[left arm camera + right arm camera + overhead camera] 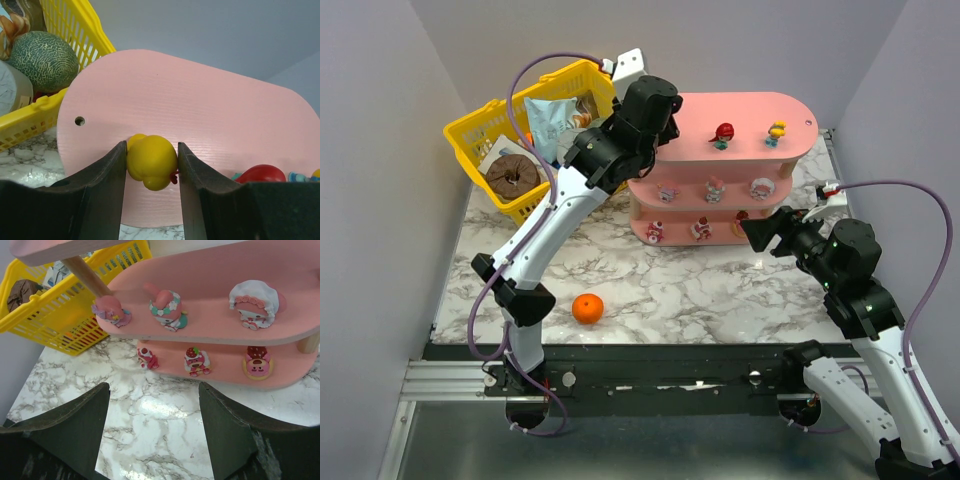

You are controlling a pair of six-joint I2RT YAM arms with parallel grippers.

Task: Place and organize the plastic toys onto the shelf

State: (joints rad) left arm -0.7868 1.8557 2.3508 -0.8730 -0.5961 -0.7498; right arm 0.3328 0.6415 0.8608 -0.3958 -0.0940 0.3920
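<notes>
Small yellow rounded plastic figurine (151, 161): clamped between fingers of left gripper (151, 150), held over left end of top board of pink three-tier oval shelf (210, 110). Cannot tell whether it touches the board.
Handling, judged: light, hard, smooth, likely to slip or roll. Best hold is across widest part of body.
Right gripper (152, 405): fingers spread wide, nothing between them, in front of shelf.
Count: plastic toys (169, 307) nine. One held, two on top board, three on middle, three on bottom.
One orange fruit (587, 309), one yellow mesh basket (470, 135).
</notes>
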